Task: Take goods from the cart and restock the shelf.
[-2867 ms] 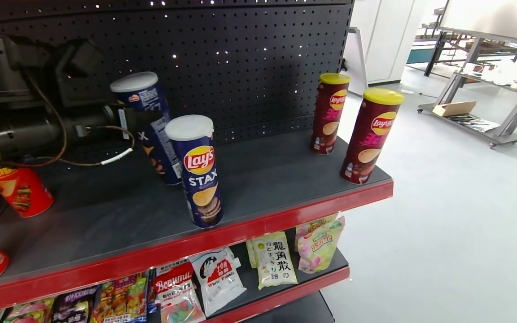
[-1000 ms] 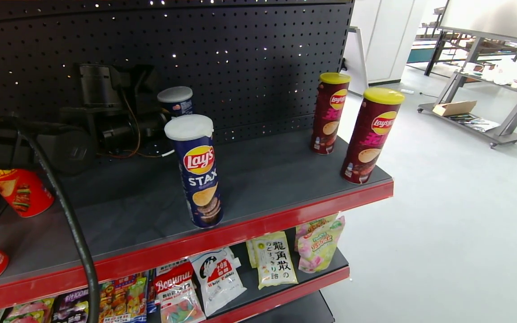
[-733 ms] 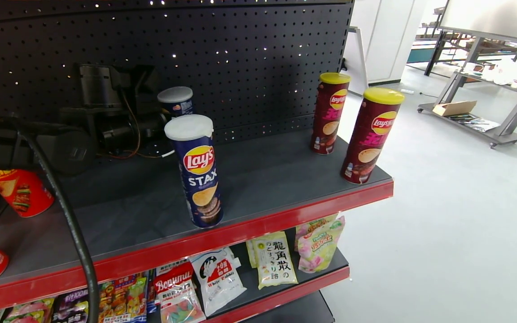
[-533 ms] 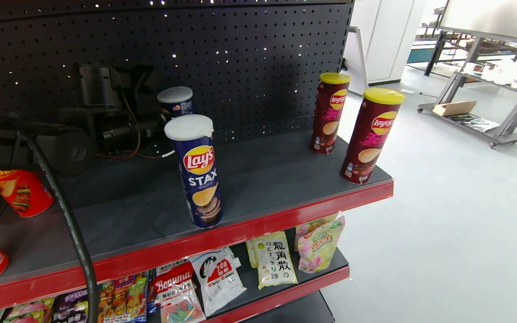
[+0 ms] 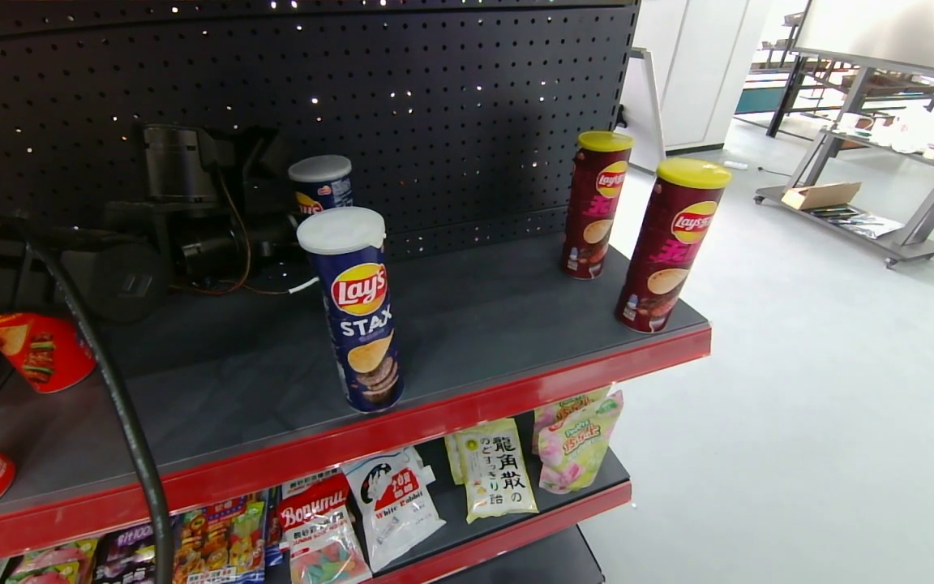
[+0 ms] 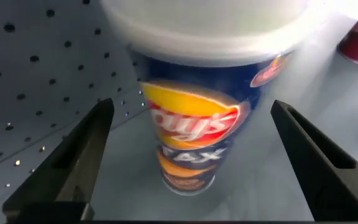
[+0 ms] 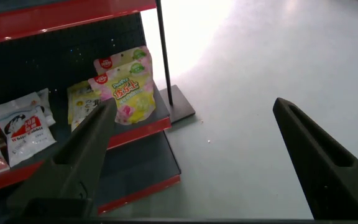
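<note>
Back can (image 5: 321,182): upright on the shelf (image 5: 475,324), close to the pegboard (image 5: 451,105), behind the front can (image 5: 357,316)
Left fingers (image 6: 73,165): spread wide, one on each side of the back can, a gap on both sides, gripping nothing
Long axis: vertical, crossing the line between those fingers
Right fingers (image 7: 73,165): spread apart, empty, out by the lower shelf (image 7: 135,127) and floor (image 7: 260,74)
Nearer arm: the left, by far
Next move, I'd say: draw the left arm straight back from the pegboard without brushing either can

Blue can (image 5: 357,316) upright on shelf (image 5: 483,324) (near front)
</note>
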`<state>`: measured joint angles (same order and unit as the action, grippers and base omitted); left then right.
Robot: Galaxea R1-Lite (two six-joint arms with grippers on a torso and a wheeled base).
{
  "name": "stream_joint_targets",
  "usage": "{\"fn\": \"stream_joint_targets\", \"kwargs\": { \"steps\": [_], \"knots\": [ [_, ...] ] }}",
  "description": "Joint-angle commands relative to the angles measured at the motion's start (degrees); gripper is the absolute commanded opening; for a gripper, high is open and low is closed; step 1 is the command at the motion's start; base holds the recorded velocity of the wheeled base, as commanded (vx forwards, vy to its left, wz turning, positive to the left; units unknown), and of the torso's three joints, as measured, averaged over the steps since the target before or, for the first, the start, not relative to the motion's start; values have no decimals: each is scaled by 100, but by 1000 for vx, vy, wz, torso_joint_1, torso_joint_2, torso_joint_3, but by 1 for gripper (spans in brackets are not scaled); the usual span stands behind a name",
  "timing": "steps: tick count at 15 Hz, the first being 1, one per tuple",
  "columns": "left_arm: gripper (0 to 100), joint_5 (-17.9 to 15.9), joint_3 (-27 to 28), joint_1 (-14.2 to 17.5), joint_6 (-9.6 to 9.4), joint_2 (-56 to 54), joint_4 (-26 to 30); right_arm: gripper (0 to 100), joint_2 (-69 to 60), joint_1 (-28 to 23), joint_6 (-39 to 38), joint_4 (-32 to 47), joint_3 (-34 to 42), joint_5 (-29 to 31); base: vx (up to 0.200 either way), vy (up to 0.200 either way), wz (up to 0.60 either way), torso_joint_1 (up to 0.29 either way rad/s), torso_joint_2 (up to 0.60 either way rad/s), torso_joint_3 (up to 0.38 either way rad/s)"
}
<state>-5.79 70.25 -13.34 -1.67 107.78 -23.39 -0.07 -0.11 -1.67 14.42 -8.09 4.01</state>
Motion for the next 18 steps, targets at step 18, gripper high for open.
{"fn": "stream_joint_targets", "kwargs": {
  "steps": [18],
  "knots": [
    [100,-186,-3932,912,-352,-4142,-526,100,7,2,0,-1,1,3,0,0,0,0,0,0]
  ]
}}
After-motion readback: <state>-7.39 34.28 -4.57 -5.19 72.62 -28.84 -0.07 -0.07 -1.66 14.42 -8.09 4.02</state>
